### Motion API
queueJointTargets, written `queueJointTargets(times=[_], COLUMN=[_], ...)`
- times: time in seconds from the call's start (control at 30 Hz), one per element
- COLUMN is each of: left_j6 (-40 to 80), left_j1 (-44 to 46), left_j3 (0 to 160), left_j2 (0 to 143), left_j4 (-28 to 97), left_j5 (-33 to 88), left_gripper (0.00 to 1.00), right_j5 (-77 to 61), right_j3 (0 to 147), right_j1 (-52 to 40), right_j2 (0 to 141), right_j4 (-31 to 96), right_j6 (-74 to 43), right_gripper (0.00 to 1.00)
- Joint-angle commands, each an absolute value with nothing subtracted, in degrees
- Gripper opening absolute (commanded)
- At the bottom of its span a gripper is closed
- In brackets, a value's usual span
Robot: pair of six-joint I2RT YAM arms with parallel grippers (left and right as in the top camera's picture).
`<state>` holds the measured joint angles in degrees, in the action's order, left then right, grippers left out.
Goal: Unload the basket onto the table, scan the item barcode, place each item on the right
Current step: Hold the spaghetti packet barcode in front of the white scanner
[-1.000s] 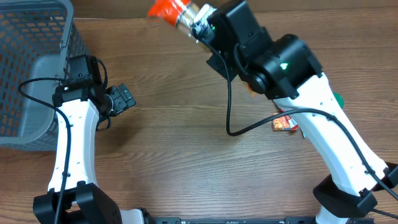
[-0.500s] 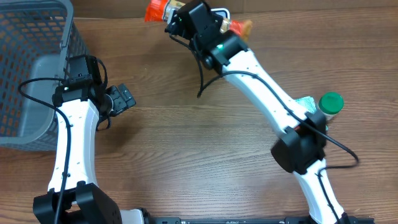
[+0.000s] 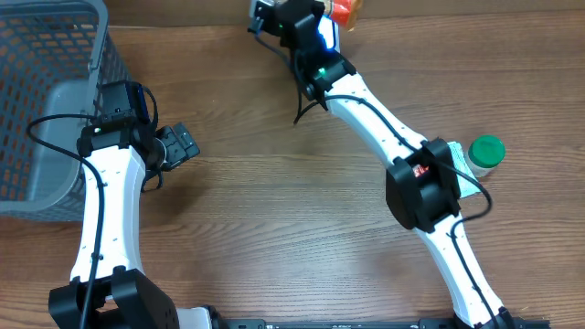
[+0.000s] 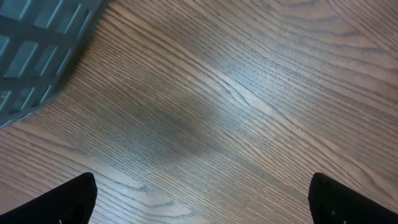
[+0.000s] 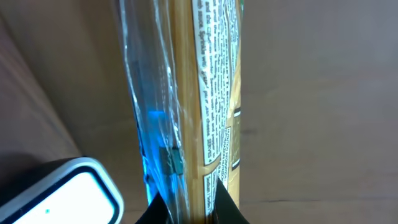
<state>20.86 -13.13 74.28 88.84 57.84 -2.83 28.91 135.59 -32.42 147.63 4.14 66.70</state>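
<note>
Worktop [image 3: 274, 228]: I see brown wood grain across the whole scene, bare under the left wrist camera.
Left arm [image 3: 105, 210]: It rises from the near left edge and runs away from me, white links with a black cable along it.
Left hand [image 3: 180, 144]: Spread wide and holding nothing. In its own camera only the two dark fingertips [image 4: 68, 199] show, one in each near corner, with bare wood between them.
Right arm [image 3: 411, 174]: It starts at the near right and stretches on a long diagonal to the far edge, with a red packet on the table showing past its black elbow joint.
Green-capped bottle [image 3: 484, 151]: It stands upright on the right side, just beside the right arm's elbow and on its far right.
Basket [image 3: 46, 91]: Grey mesh at the far left, beside the left arm's wrist. One corner of it shows in the left wrist view, at the far left.
Right hand [image 5: 186, 211]: Pressed nearly together, pinching the item near its middle. It sits at the far edge of the worktop, about the middle.
Item [image 5: 205, 93]: A long pack in clear wrap, with a golden side and a printed label of small text that I cannot read. It lies across the right hand's fingers. From overhead only its orange-red end [image 3: 343, 9] shows past the hand, at the far edge.
Scanner [image 5: 62, 193]: A white rounded body with a dark rim, just to the left of the item and close to it. A blue glow lies on the clear wrap on the side facing it.
</note>
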Motion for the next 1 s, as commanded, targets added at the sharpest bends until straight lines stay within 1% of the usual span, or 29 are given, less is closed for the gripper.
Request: queueJointTargets(times=[0.0,0.17,0.23,0.43,0.97], left_j6=[21.2,21.2,21.2,21.2,21.2], left_j1=[-13.1,-13.1,-13.1,-13.1,-13.1], left_j3=[74.4,74.4,74.4,74.4,74.4], left_j2=[88.8,88.8,88.8,88.8,88.8], left_j4=[57.8,57.8,57.8,57.8,57.8], left_j5=[-3.2,-3.2,-3.2,-3.2,-3.2], left_gripper=[1.0,1.0,1.0,1.0,1.0], right_j5=[29.8,27.2,26.9,27.4,26.8], right_j3=[138.0,138.0,138.0,138.0,137.2], right_j1=[-30.5,-30.5,-30.9,-31.9,-33.7], right_j2=[150.3,152.5,152.6,153.4,156.2], right_j4=[-3.4,-16.2,-17.2,-15.7,-7.7], right_j6=[68.2,68.2,68.2,65.6,65.9], right_gripper=[0.03,0.03,0.03,0.03,0.03])
